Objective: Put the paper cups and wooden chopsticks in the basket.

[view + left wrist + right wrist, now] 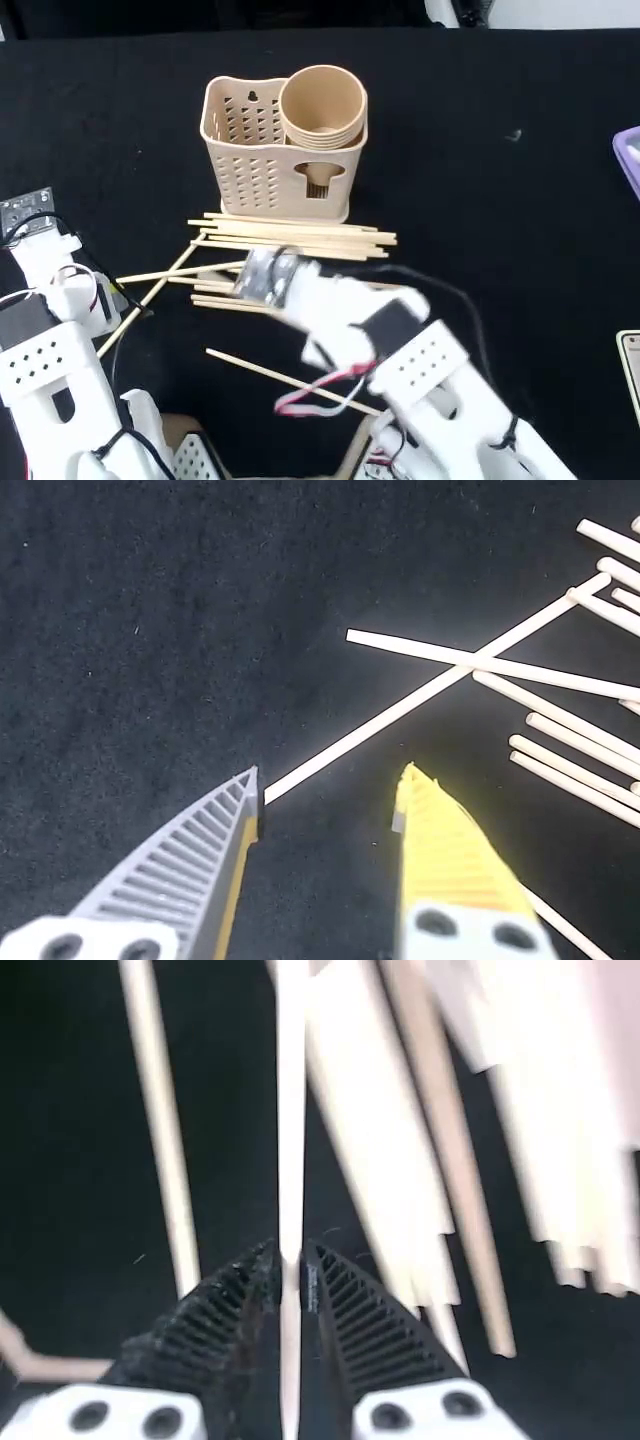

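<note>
A beige slotted basket [262, 160] stands at the back of the black table with stacked paper cups [322, 105] in its right half. Several wooden chopsticks [300, 236] lie in a pile just in front of it. My right gripper [252, 278] is low near the pile's middle; in the right wrist view it [292, 1252] is shut on one chopstick [291, 1140] that runs between the fingers. My left gripper [330, 778] is open, just above the table, with a slanted chopstick [400, 708] running on under its left finger. That slanted chopstick [150, 297] crosses another.
One loose chopstick [270, 372] lies nearer the front, partly under the right arm. A purple object [628, 158] and a pale card [631, 352] sit at the right edge. Bare black tabletop [500, 200] lies right of the basket.
</note>
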Motion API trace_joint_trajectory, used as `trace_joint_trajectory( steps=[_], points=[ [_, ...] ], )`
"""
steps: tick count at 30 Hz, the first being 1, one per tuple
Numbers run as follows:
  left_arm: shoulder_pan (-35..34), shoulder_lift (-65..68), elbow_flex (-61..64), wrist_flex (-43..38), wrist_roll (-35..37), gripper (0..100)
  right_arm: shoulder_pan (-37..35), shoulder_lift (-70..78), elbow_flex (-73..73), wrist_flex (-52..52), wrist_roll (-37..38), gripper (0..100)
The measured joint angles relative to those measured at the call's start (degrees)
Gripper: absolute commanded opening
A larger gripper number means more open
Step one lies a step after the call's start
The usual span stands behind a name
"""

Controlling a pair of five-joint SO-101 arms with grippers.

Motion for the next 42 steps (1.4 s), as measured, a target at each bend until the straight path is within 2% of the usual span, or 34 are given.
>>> trace_joint_trajectory(
  steps=[8,13,18,23,38,40,42],
  points=[
    [-0.09,0.0,0.0,0.0,0.0,22,-3.25,0.88,4.75,-2.55,0.44,1.1],
    [-0.09,0.0,0.0,0.0,0.0,22,-3.96,12.66,4.75,-7.38,0.7,1.1],
    [-0.09,0.0,0.0,0.0,0.0,22,-10.29,21.98,4.57,-8.88,0.7,2.1],
    [-0.09,0.0,0.0,0.0,0.0,22,-13.71,22.68,4.48,-9.23,-2.46,19.4],
    [-0.09,0.0,0.0,0.0,0.0,22,-14.15,26.73,5.45,-17.85,-4.31,17.2],
    [-0.09,0.0,0.0,0.0,0.0,22,-14.15,27.69,4.84,-17.85,-4.31,12.9],
    [-0.09,0.0,0.0,0.0,0.0,22,-14.07,28.92,3.87,-17.85,-4.31,2.9]
  ],
)
